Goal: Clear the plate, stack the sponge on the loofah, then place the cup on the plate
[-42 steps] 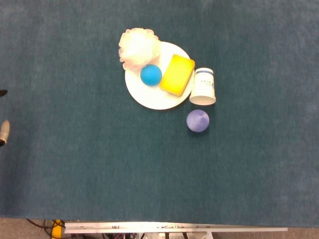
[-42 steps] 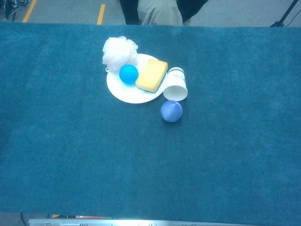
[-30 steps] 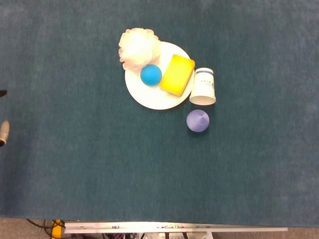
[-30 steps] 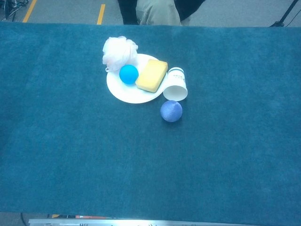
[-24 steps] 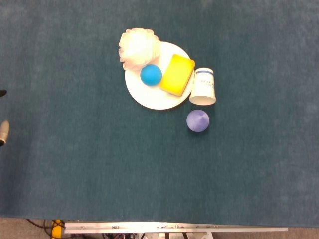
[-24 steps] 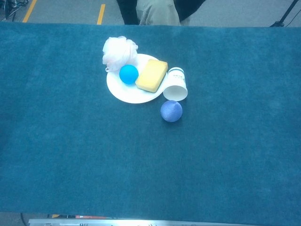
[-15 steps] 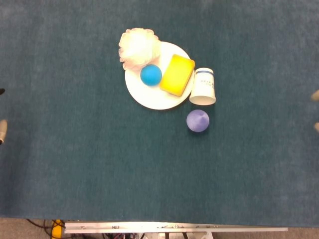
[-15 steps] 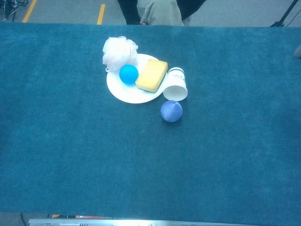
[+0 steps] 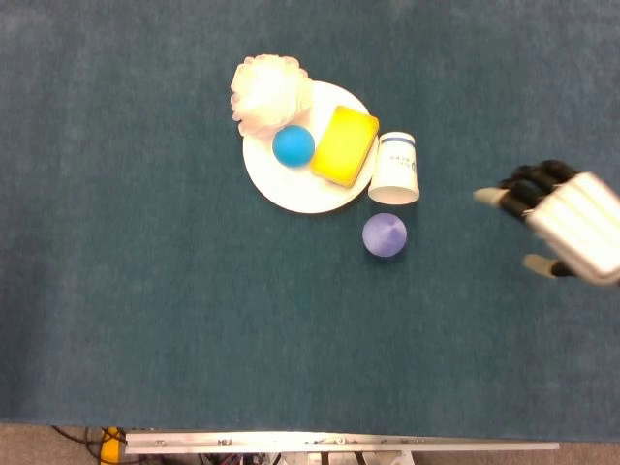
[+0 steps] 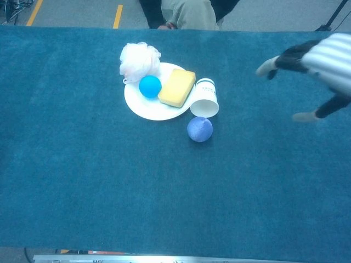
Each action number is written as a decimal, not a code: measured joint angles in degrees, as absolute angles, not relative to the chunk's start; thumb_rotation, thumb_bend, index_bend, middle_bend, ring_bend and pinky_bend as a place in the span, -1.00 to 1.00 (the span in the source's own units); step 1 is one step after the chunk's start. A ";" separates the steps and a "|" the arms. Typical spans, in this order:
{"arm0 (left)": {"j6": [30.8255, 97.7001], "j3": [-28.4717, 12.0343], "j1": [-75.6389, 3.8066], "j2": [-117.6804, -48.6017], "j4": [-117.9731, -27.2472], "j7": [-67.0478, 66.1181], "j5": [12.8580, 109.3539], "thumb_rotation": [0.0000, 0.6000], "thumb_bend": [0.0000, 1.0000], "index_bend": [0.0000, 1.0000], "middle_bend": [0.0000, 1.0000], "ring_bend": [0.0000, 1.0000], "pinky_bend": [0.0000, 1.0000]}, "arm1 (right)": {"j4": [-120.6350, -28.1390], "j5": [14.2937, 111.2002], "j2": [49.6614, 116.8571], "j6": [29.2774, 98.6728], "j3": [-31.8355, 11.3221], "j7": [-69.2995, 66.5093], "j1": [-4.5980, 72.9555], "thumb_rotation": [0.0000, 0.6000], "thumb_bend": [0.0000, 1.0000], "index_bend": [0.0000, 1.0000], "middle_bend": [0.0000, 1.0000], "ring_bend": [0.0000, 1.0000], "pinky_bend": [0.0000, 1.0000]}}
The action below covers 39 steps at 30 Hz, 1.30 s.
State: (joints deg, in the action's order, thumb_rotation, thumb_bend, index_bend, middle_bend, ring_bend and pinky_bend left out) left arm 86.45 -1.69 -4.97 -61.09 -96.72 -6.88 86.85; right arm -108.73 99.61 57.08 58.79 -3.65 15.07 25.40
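Teal table (image 9: pixel 145 320), right hand (image 9: pixel 567 228) open and empty above it, well right of cup (image 9: pixel 395 169).

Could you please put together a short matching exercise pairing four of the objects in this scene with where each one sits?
Things:
1. yellow sponge
2. paper cup
3. loofah
4. purple ball

Places:
A. overlapping the far-left rim of the plate
B. on the cloth, nearer the robot than the cup
C. on its side just right of the plate
D. on the plate, right of the blue ball

Pairs: 1-D, 2-C, 3-A, 4-B
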 measured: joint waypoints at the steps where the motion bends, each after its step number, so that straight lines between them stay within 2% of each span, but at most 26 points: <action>1: 86.54 -1.65 -4.88 -61.07 -96.73 -6.86 86.87 1.00 -0.18 -0.61 -0.49 -0.58 -0.78 | -108.87 99.35 57.63 57.65 -3.85 16.25 26.18 1.00 -0.93 -0.52 -0.30 -0.49 -0.37; 9: 87.26 -1.40 -4.15 -60.55 -97.01 -6.51 87.00 1.00 -0.18 -0.61 -0.49 -0.58 -0.78 | -108.04 95.12 65.44 49.26 -5.72 29.16 32.36 1.00 -0.93 -0.52 -0.31 -0.50 -0.37; 18: 87.77 -1.14 -3.42 -60.15 -96.82 -5.84 87.04 1.00 -0.18 -0.61 -0.49 -0.58 -0.78 | -103.60 88.64 75.60 44.83 -6.60 41.87 36.99 1.00 -0.97 -0.62 -0.37 -0.58 -0.41; 27: 87.87 -1.13 -3.03 -59.83 -96.50 -5.14 86.85 1.00 -0.18 -0.61 -0.50 -0.58 -0.78 | -99.46 81.04 83.44 43.46 -6.54 49.50 40.44 1.00 -0.98 -0.69 -0.44 -0.64 -0.45; 39: 87.05 -1.26 -3.26 -60.11 -96.28 -5.23 86.56 1.00 -0.18 -0.61 -0.50 -0.58 -0.78 | -93.59 75.74 88.38 43.70 -4.26 53.05 43.41 1.00 -0.99 -0.69 -0.44 -0.64 -0.45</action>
State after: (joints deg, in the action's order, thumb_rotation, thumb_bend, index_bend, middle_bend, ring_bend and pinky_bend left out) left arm 87.05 -1.26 -3.26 -60.11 -96.28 -5.23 86.56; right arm -93.59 75.74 88.38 43.70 -4.26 53.05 43.41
